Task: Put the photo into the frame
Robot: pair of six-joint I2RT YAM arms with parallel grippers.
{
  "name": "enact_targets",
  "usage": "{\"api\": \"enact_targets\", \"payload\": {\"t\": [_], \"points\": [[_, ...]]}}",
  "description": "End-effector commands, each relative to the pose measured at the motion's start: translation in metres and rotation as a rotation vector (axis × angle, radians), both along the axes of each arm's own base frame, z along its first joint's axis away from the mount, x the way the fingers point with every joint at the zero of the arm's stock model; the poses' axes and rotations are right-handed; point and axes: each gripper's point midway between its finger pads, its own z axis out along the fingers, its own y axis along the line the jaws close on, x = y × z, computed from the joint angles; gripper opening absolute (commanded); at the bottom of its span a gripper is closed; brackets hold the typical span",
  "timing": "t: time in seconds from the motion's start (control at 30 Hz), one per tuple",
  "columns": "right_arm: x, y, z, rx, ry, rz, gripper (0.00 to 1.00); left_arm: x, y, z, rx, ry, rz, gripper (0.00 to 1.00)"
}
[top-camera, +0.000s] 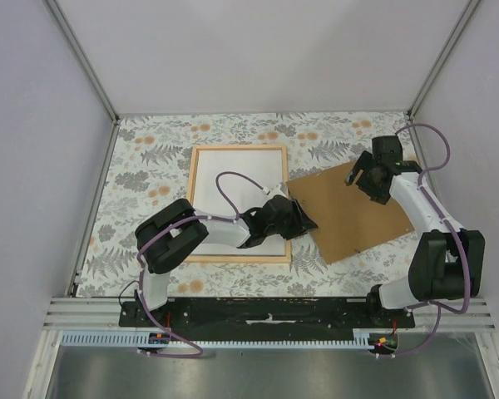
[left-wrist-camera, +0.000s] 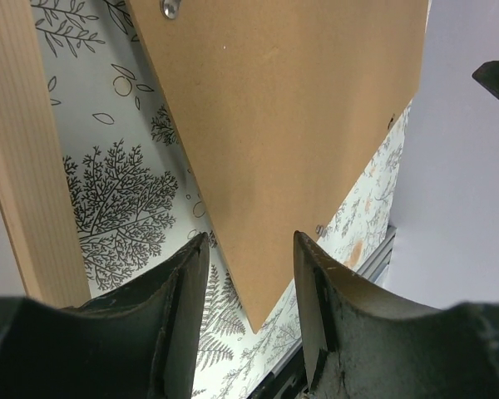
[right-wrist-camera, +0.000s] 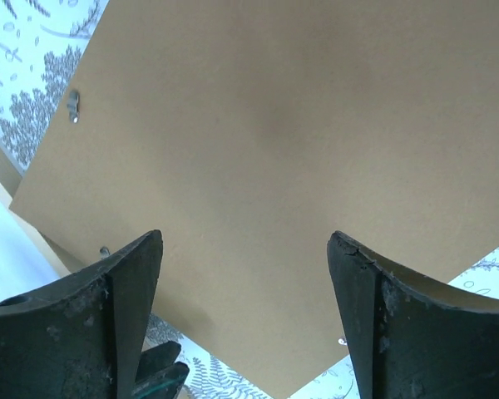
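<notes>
The light wood frame (top-camera: pixel 193 204) lies flat at mid-table, and its rail shows in the left wrist view (left-wrist-camera: pixel 25 166). A plain white sheet (top-camera: pixel 237 179) fills its opening and looks like the photo's white back; no printed side shows. The brown backing board (top-camera: pixel 349 212) lies tilted to the right of the frame, its left corner at the frame's right rail. My left gripper (top-camera: pixel 308 221) is open and empty, low over the board's near corner (left-wrist-camera: pixel 262 316). My right gripper (top-camera: pixel 363 178) is open and empty above the board's far part (right-wrist-camera: pixel 258 125).
The table has a leaf-patterned cloth (top-camera: pixel 150 158). Small metal clips (right-wrist-camera: pixel 73 105) sit on the board's edges. Aluminium posts and grey walls close in the table's sides and back. The left arm's body lies across the frame's lower right part.
</notes>
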Motion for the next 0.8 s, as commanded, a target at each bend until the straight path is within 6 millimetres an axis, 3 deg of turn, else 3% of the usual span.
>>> {"api": "enact_targets", "payload": {"t": [0.0, 0.3, 0.53, 0.77], "points": [[0.02, -0.017, 0.005, 0.021, -0.071, -0.045, 0.89, 0.01, -0.007, 0.01, -0.046, -0.013, 0.068, 0.52], [0.068, -0.056, 0.003, 0.045, -0.123, -0.119, 0.98, 0.012, -0.012, 0.002, -0.045, -0.001, 0.068, 0.52], [0.107, -0.089, -0.003, 0.046, -0.127, -0.2, 0.98, 0.011, -0.017, -0.001, -0.037, 0.006, 0.041, 0.52], [0.125, -0.123, -0.015, -0.002, -0.074, -0.275, 0.98, 0.01, -0.019, -0.008, -0.027, 0.019, 0.024, 0.52]]}}
